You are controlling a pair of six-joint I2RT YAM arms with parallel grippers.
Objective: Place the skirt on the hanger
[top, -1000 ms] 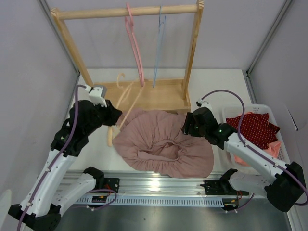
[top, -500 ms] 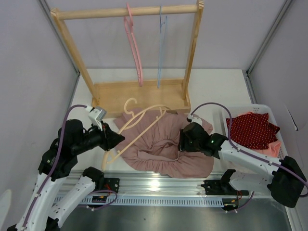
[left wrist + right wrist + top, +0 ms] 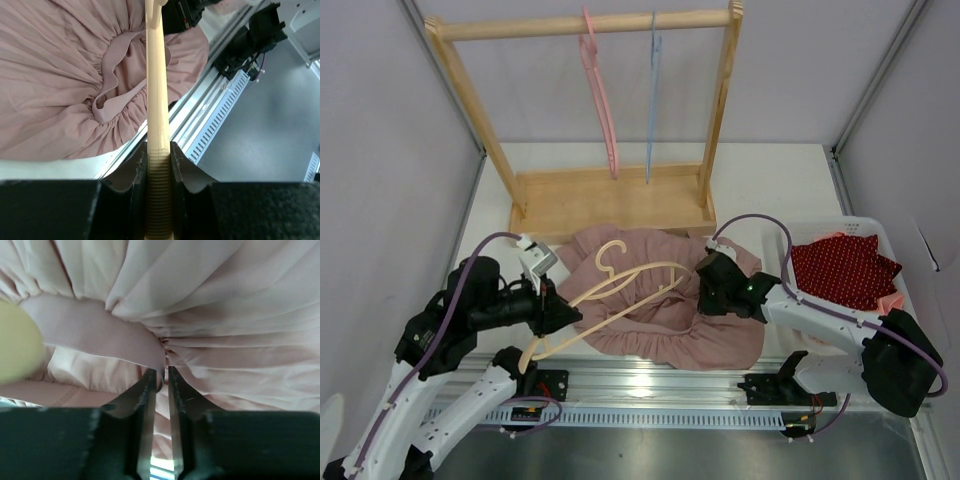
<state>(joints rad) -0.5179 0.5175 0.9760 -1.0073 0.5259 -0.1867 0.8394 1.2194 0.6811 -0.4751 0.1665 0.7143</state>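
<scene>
The dusty-pink skirt (image 3: pixel 660 325) lies bunched on the table with its elastic waistband (image 3: pixel 112 75) facing up. My left gripper (image 3: pixel 552 310) is shut on the ridged end of a cream hanger (image 3: pixel 625 285). The hanger is held well up and slanted over the skirt's left half, hook towards the rack. In the left wrist view the hanger (image 3: pixel 155 90) runs straight out from the gripper (image 3: pixel 159 147) across the waistband opening. My right gripper (image 3: pixel 706 285) sits at the skirt's right side. Its jaws (image 3: pixel 162 372) are nearly together, pinching the waistband edge (image 3: pixel 95 335) of the skirt (image 3: pixel 225 300).
A wooden rack (image 3: pixel 610 200) at the back carries a pink hanger (image 3: pixel 600 100) and a blue hanger (image 3: pixel 652 95). A white basket (image 3: pixel 875 232) at the right holds a red dotted cloth (image 3: pixel 840 268). An aluminium rail (image 3: pixel 650 385) runs along the near edge.
My left arm has swung towards the near edge, keeping the hanger over the skirt. My right gripper has moved onto the waistband and closed from wide open.
</scene>
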